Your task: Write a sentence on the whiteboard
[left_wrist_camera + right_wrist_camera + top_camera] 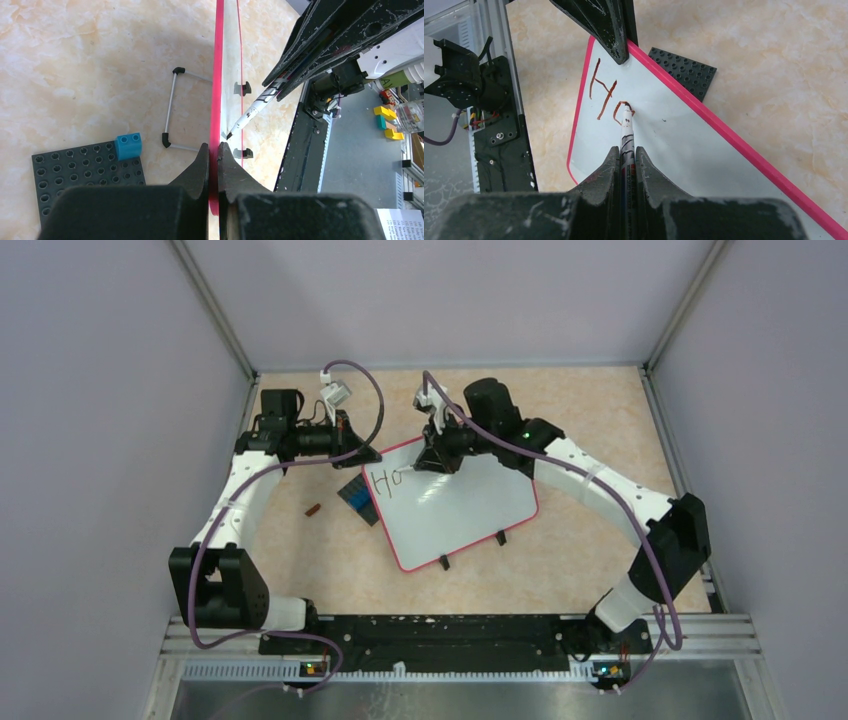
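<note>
Now: right arm [590, 480] bends in over whiteboard [460, 515]; right gripper [626, 150] clenched on marker [627, 125], tip at sentence [605, 95], reading "Ho". Left wrist view, unlike top, shows left gripper [213, 150] pinching its edge.

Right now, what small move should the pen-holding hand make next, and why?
Probably sweep the marker tip round to close the o: the right hand grips the marker, tip on the whiteboard after the H, loop looking unfinished, while the left hand clamps the frame.
</note>
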Controlling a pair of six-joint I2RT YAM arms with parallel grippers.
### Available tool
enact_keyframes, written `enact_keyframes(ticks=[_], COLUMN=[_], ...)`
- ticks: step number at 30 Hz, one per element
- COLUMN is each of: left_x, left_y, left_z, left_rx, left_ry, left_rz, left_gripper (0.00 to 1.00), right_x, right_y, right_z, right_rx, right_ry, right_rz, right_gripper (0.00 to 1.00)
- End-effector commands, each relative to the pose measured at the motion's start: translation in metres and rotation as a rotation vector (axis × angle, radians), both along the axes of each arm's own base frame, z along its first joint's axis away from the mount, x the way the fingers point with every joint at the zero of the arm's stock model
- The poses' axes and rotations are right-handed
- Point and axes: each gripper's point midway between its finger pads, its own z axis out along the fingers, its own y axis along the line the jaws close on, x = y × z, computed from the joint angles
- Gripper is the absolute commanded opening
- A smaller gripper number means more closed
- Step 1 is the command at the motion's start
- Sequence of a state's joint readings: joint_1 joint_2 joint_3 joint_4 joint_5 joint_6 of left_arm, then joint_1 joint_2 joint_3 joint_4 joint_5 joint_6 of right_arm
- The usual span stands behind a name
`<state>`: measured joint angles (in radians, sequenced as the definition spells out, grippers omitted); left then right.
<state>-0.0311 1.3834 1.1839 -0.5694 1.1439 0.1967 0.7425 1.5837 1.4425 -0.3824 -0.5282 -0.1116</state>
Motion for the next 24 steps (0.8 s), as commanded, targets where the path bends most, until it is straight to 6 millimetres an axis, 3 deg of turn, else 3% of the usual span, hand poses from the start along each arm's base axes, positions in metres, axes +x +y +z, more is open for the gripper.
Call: enact_keyframes(ticks=[1,7,11,16,24], left_x=[-0.006,-0.005,-0.005,-0.008,-0.008], left_y=[-0.003,-0.003,-0.002,-0.003,-0.003], left_z=[-0.002,-0.002,0.0,0.003,0.004], left_rx=[0.012,0.013,0.019,0.01,0.012], left_ry=[-0.009,-0.008,-0.017,-0.034,-0.036], left_rz=[-0.009,-0.007,-0.005,-0.024,-0.024], left_gripper=[0.0,0.0,0.0,0.0,0.0], right_x=[0.007,-0.003,-0.011,-0.006,0.0], right_y=[0.012,0.011,-0.001,-0.018,-0.016], right_z=[0.021,0.025,0.03,0.035,0.028], right_rx=[0.042,0.046,0.059,0.069,0.056], right_ry=[-0.066,-0.059,-0.04,-0.039,-0.044], right_rz=[0.006,0.035,0.042,0.015,0.007], right_gripper=[0.0,0.0,0.0,0.0,0.0])
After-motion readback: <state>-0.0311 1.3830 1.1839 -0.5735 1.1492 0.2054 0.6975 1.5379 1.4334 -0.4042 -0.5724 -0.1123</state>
